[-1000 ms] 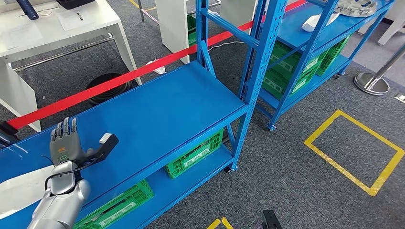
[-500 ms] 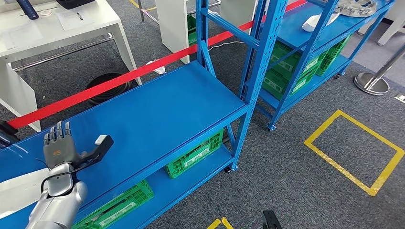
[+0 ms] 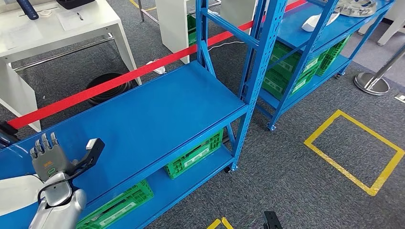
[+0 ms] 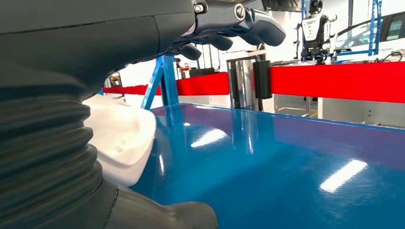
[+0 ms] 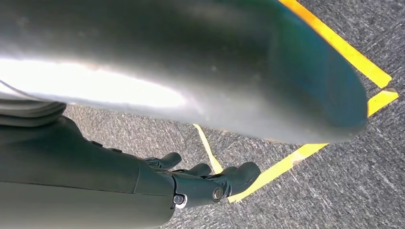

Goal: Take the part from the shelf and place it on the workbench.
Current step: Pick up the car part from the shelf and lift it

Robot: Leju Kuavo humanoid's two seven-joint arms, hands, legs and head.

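Note:
A white moulded part (image 3: 13, 189) lies at the left end of the blue shelf (image 3: 157, 109), cut off by the picture's edge. My left hand (image 3: 53, 160) hovers over the shelf just right of the part, fingers spread and thumb stuck out, holding nothing. In the left wrist view the white part (image 4: 122, 138) sits close beside the hand (image 4: 95, 52), between its thumb and the fingers (image 4: 239, 19) above; I cannot tell if they touch. My right hand (image 5: 191, 183) hangs over the grey carpet, fingers loosely extended and empty.
A red barrier tape (image 3: 143, 71) runs behind the shelf. Green crates (image 3: 193, 155) stand on the lower level. A white workbench (image 3: 57, 28) is at the back left. A second blue shelf unit (image 3: 315, 43) stands to the right, and yellow floor tape (image 3: 353, 148) marks the carpet.
My left hand has slid left along the shelf and back toward me, ending closer to the white part. Its fingers stay spread.

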